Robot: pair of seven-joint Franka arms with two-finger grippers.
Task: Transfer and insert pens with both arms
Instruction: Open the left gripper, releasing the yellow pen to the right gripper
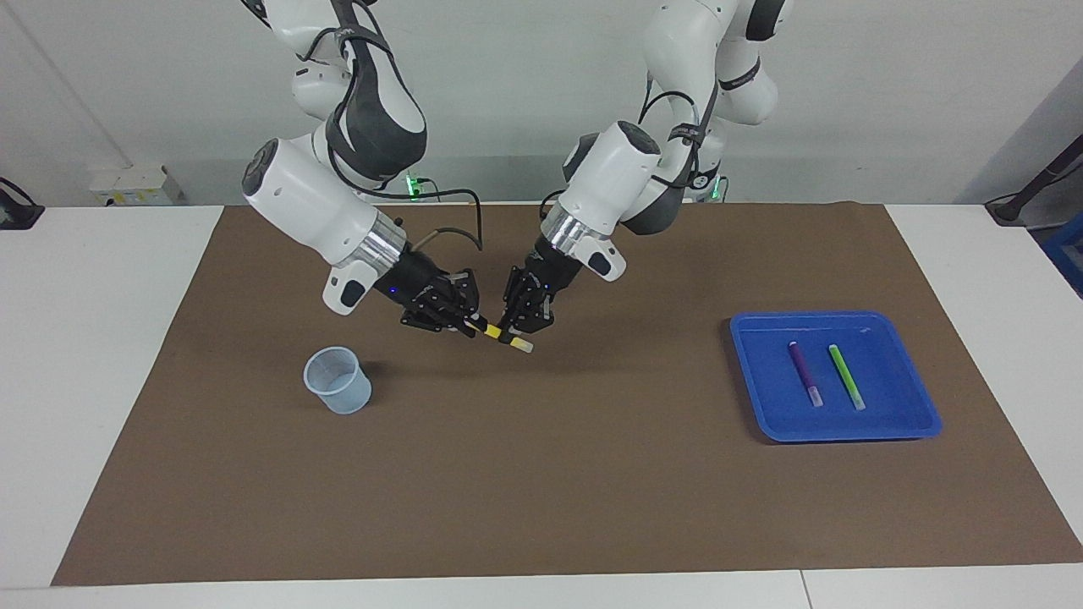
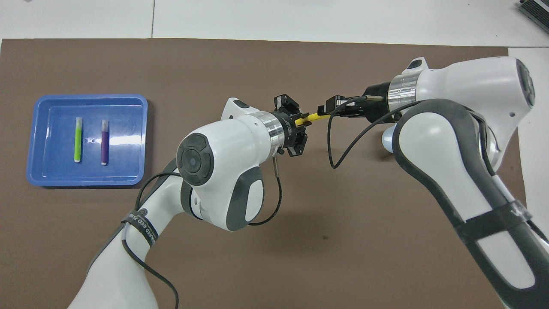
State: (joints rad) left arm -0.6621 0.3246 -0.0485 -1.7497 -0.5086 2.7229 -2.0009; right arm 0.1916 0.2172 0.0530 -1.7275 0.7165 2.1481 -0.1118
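The yellow pen (image 1: 493,331) hangs in the air over the middle of the brown mat, tilted, its pale end lowest. My left gripper (image 1: 514,332) is shut on it close to that pale end. My right gripper (image 1: 468,326) is closing on the pen's other end. In the overhead view the yellow pen (image 2: 315,118) bridges the left gripper (image 2: 299,123) and the right gripper (image 2: 328,111). The purple pen (image 1: 805,373) and the green pen (image 1: 846,377) lie side by side in the blue tray (image 1: 918,397).
A pale blue cup (image 1: 338,381) stands upright on the mat toward the right arm's end, farther from the robots than the right gripper. The brown mat (image 1: 541,474) covers most of the white table. The blue tray (image 2: 85,98) sits toward the left arm's end.
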